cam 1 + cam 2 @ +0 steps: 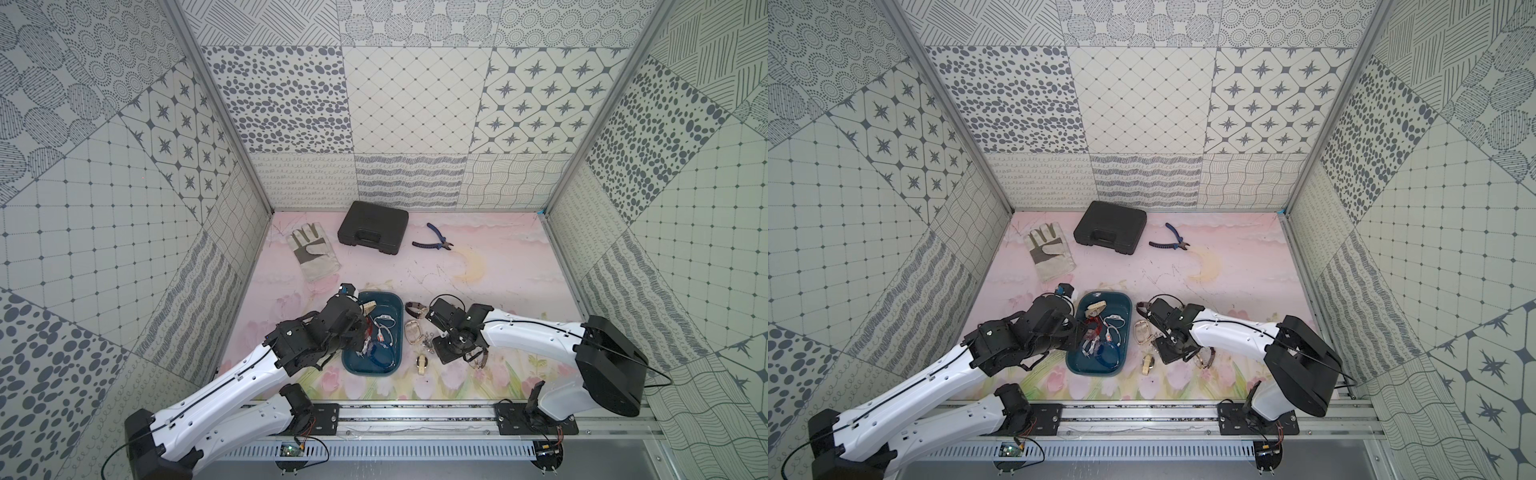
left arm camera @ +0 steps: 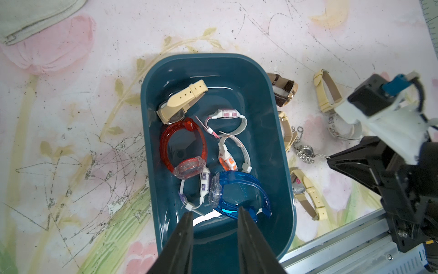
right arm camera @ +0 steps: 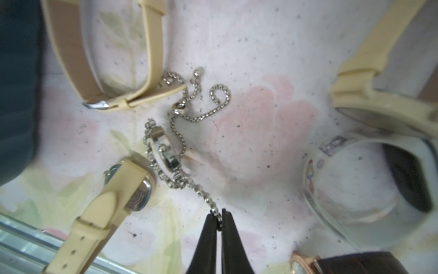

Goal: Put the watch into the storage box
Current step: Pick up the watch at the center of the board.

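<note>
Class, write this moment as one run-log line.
phase: grasp | right gripper: shut on silver chain watch | left gripper: open, over storage box

Bright, even, diffuse light fills both top views; shadows on the bench [image 1: 498,266] are faint. Wall [image 1: 83,208] lines splay toward the edges. White glare streaks the storage box [image 2: 256,78] floor. The right wrist view is soft, with blurred straps [image 3: 151,47]; the chain watch [image 3: 166,151] is sharper.
</note>
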Motion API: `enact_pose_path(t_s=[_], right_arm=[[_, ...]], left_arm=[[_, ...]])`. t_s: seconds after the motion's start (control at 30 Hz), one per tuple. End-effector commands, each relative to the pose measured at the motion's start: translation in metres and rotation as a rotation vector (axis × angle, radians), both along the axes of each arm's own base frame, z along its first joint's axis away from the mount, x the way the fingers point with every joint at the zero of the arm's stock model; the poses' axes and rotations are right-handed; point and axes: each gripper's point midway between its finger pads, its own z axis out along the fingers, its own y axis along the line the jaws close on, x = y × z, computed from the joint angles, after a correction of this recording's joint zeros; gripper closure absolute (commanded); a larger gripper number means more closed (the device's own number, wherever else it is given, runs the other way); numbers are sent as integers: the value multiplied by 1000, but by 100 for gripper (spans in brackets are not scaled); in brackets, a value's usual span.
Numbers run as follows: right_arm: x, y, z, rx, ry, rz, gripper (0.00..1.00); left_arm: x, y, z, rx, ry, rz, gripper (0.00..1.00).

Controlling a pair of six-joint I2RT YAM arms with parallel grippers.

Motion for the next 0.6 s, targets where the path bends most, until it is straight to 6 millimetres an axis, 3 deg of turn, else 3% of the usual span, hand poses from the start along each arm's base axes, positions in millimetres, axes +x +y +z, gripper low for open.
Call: enact_pose_path(t_s=[0.0,0.23,0.57], right_arm=[[12,11,40,77,-92,13,100],[17,13,95,145,-176,39,100],[16,32,157,246,-244,109,100]], left_arm=[[0,-1,2,-3,-12,-15,64],[0,-1,4,-9,-20,-16,64],[-2,3,9,-22,-35,-5,63]])
